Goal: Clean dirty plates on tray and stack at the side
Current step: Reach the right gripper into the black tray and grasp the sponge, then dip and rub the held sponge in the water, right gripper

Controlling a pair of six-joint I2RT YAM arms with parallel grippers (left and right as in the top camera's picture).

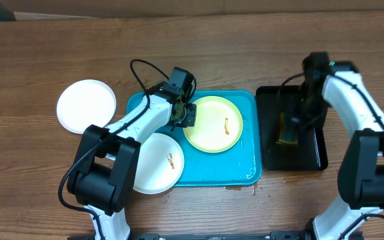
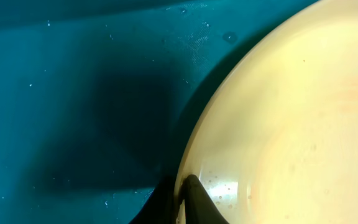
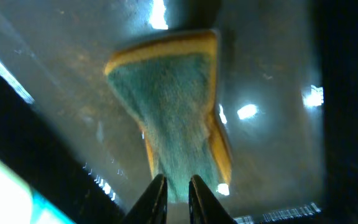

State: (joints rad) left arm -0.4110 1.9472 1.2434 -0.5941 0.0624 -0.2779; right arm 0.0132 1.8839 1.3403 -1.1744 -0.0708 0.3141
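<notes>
A pale yellow-green plate (image 1: 213, 124) with an orange smear lies on the turquoise tray (image 1: 245, 167). My left gripper (image 1: 187, 115) is shut on its left rim. In the left wrist view the jaws pinch the plate (image 2: 291, 112) at its edge, one finger inside and one outside, over the tray (image 2: 73, 93). A white plate (image 1: 155, 163) with a smear overlaps the tray's front left corner. Another white plate (image 1: 86, 106) rests on the table to the left. My right gripper (image 3: 178, 186) is slightly open above a green and yellow sponge (image 3: 173, 106).
The sponge (image 1: 287, 133) lies in a narrow black tray (image 1: 315, 157) right of the turquoise one, under my right gripper (image 1: 297, 117). A small wet spot marks the wooden table (image 1: 239, 188) by the turquoise tray's front edge.
</notes>
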